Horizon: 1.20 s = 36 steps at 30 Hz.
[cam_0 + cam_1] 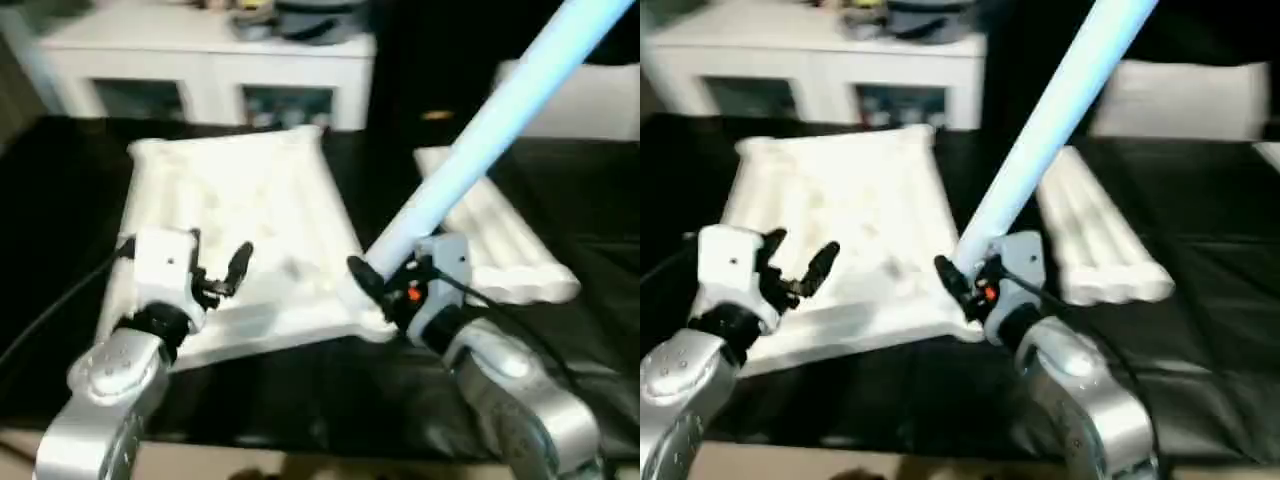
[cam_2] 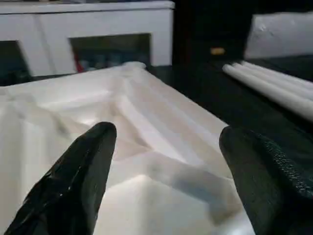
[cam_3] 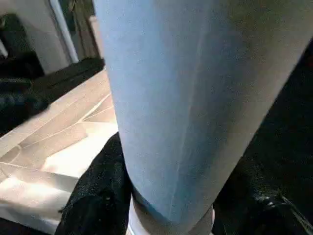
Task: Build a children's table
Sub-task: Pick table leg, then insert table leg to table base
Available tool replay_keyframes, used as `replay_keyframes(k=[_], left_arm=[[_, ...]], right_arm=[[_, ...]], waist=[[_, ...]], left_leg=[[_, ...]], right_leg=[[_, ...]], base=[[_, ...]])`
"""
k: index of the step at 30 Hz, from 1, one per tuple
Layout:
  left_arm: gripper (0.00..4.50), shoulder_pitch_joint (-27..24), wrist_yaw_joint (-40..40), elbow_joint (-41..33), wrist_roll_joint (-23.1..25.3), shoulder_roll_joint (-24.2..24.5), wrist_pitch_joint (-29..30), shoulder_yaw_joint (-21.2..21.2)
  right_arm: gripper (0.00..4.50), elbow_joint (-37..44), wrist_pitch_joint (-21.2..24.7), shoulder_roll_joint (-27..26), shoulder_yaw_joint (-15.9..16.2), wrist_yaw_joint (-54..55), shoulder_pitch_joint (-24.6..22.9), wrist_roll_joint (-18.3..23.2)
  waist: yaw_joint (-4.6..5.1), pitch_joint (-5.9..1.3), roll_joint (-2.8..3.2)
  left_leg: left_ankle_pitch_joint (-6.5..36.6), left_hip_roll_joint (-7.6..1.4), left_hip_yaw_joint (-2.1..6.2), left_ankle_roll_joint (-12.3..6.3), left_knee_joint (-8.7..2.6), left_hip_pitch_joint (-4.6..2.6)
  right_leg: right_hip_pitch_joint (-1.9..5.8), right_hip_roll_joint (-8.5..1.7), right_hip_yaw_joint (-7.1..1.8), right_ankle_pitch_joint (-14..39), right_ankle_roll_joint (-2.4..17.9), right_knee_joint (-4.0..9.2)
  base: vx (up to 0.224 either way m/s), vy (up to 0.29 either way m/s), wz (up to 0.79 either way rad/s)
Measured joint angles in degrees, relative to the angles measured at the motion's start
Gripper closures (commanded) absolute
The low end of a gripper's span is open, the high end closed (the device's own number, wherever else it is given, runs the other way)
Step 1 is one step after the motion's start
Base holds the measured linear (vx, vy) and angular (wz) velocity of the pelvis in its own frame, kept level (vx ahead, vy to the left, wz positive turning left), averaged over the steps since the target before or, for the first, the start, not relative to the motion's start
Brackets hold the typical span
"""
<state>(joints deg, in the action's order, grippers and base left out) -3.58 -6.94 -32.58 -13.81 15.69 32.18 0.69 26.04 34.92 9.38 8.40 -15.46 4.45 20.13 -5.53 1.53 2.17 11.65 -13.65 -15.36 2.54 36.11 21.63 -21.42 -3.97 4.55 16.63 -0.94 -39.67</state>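
The right hand [image 1: 385, 290] is closed around the thick end of one white leg [image 1: 500, 120], which is held tilted up and away over the near right corner of the table top [image 1: 240, 215]. The table top is laid ribbed side up on the black tabletop [image 1: 560, 330]. The left hand [image 1: 225, 270] is held wide open and empty above its near left part. Three more legs [image 1: 1095, 240] are laid side by side to the right. One white cabinet [image 1: 210, 60] is seen behind.

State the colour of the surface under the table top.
Black: the work surface under the white table top is dark and sheet-like, best seen in the left eye view.
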Motion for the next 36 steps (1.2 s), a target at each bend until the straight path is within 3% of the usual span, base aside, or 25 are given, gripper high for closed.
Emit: replay_keyframes(k=[1,2,3,4,5,8,11,16,18,23,24,28,36], left_arm=[[0.71,-0.02,-0.06,-0.02,-0.06,-0.63,0.27,-0.63],[0.71,-0.34,-0.19,-0.08,-0.17,-0.83,0.74,-1.7],[0.71,-0.14,-0.24,-0.3,-0.48,-0.98,1.39,-2.82],[0.71,-0.08,-0.25,-0.52,-0.56,-0.94,1.75,-3.14],[0.71,0.05,-0.26,-0.63,-0.56,-0.9,2.0,-3.23],[0.71,0.35,-0.31,-0.17,-0.41,-0.78,3.69,-3.44],[0.71,0.45,-2.06,0.51,-0.53,-0.03,5.21,-4.44],[0.71,2.1,-9.11,2.58,-1.78,5.08,5.66,-6.38],[0.71,4.69,-16.49,4.37,-2.9,10.93,5.14,-8.76],[0.71,6.99,-31.14,8.5,-3.83,19.48,3.87,-12.63],[0.99,7.62,-33.34,9.97,-3.78,20.28,3.53,-13.65],[1.21,12.19,-39.45,17.15,-2.32,22.66,0.91,-16.15],[2.0,17.57,-40.13,27.48,-0.08,21.49,0.17,-16.86]], right_arm=[[2.61,-0.06,0.01,0.67,-0.53,-0.02,0.17,-0.03],[2.61,-0.42,0.22,1.22,-1.2,-0.04,-0.19,-0.04],[2.61,-0.79,0.57,2.23,-2.05,-0.07,-0.3,-0.08],[2.61,-1.32,0.14,2.8,-2.62,-0.32,-0.05,-0.52],[2.61,-1.53,-0.55,3.4,-2.8,-0.88,0.14,-0.78],[2.61,-1.53,-1.5,3.8,-3.22,-2.86,0.51,-0.32],[2.61,-1.55,-1.25,3.7,-3.58,-3.62,0.56,0.89],[2.61,-1.54,-1.46,2.8,-4.39,-3.46,1.1,2.08],[2.61,-1.5,0.38,4.89,-4.4,-4.51,2.03,2.53],[2.61,-1.52,2.01,7.69,-3.7,-7.84,2.12,2.85],[2.61,-1.52,2.03,8.0,-3.67,-8.37,2.12,2.9],[2.61,-1.52,2.27,8.72,-3.41,-8.97,2.2,3.13],[2.61,-1.53,2.51,9.2,-3.31,-9.75,2.28,2.96]], waist=[[0.13,-0.1,-0.11],[0.01,0.06,-0.36],[0.1,-0.13,0.22],[0.28,-0.24,0.78],[0.42,-0.27,1.05],[0.79,-0.11,1.28],[1.2,0.1,1.11],[2.11,0.32,1.34],[2.35,0.56,1.24],[2.95,1.02,1.51],[3.14,1.16,1.54],[3.16,1.63,1.59],[3.56,1.92,1.98]], left_leg=[[0.11,1.24,1.32,0.49,0.16,0.72],[0.27,2.45,3.35,0.5,0.12,1.44],[0.33,3.7,5.66,0.39,0.06,1.66],[0.17,4.15,6.84,0.66,0.0,1.68],[-0.32,4.24,7.41,1.45,-0.14,1.59],[-0.47,3.98,7.57,1.67,-0.35,1.46],[-0.57,3.69,7.59,1.51,-0.6,1.31],[-0.53,3.81,7.23,0.64,-0.62,1.46],[-0.48,3.97,7.09,0.37,-0.61,1.37],[-0.45,4.01,6.94,0.23,-0.64,1.21],[-0.47,4.0,6.91,0.21,-0.65,1.16],[-0.58,3.99,6.85,0.22,-0.85,0.88],[-0.8,3.99,6.63,0.17,-1.16,0.68]], right_leg=[[-0.73,0.35,-0.71,0.34,0.24,-0.79],[-1.18,0.27,-0.98,0.53,0.21,-1.21],[-1.34,0.66,-1.11,0.55,0.24,-1.44],[-1.28,0.96,-1.0,0.53,0.27,-1.44],[-1.26,1.17,-0.92,0.52,0.52,-1.41],[-0.95,1.68,-0.87,-0.02,1.71,-0.63],[-0.49,1.9,-0.65,-0.77,1.79,0.8],[0.15,1.7,-0.74,-1.97,1.63,2.68],[0.26,1.53,-0.83,-2.03,1.56,2.79],[0.4,1.47,-0.94,-2.17,1.52,2.96],[0.4,1.46,-0.96,-2.18,1.54,2.91],[0.52,1.47,-0.97,-2.23,1.63,2.83],[0.51,1.47,-1.1,-2.26,1.7,2.84]], base=[[-0.086,-0.111,-0.39],[-0.11,-0.16,-0.46],[-0.06,-0.104,-0.21],[-0.037,-0.071,-0.16],[0.0,0.0,0.0],[0.0,0.0,0.0],[0.0,0.0,0.0],[0.019,0.053,-0.02],[0.008,0.031,-0.01],[0.0,0.0,0.0],[0.0,0.0,0.0],[0.0,0.0,0.0],[0.0,0.0,0.0]])
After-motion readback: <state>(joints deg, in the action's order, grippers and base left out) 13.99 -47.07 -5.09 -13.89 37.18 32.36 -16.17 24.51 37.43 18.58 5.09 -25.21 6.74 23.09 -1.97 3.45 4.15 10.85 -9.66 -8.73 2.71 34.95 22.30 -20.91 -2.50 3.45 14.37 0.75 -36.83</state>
